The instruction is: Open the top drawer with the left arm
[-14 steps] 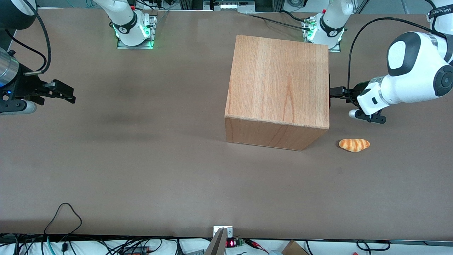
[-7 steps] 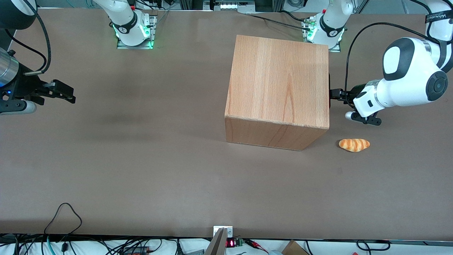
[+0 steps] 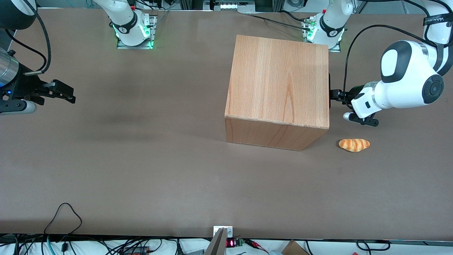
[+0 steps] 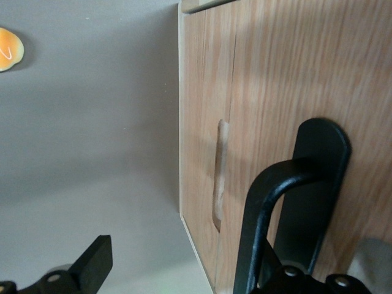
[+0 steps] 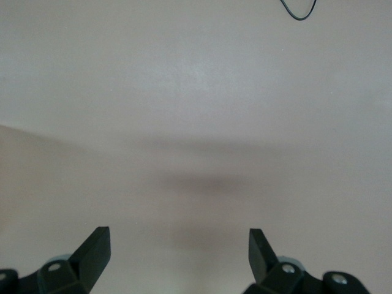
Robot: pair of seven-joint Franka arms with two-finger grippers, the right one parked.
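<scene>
The wooden cabinet (image 3: 277, 85) stands on the table, its front facing the working arm's end. The top drawer (image 4: 306, 73) is shut, its front panel flush with the cabinet. Its black bar handle (image 4: 260, 208) shows close up in the left wrist view and as a dark sliver (image 3: 329, 90) in the front view. My left arm (image 3: 407, 85) reaches level toward that front. Its gripper (image 3: 335, 95) (image 4: 177, 272) is open right at the handle. One fingertip (image 4: 98, 260) stands off the panel over the table, and the handle bar hides the other.
A small orange bread roll (image 3: 354, 145) (image 4: 8, 49) lies on the brown table (image 3: 141, 159), nearer the front camera than the gripper. Arm bases (image 3: 327, 28) are mounted at the table's edge farthest from the camera.
The left arm has swung in toward the cabinet front, bringing the gripper slightly closer to the drawer handle. The drawer has not moved.
</scene>
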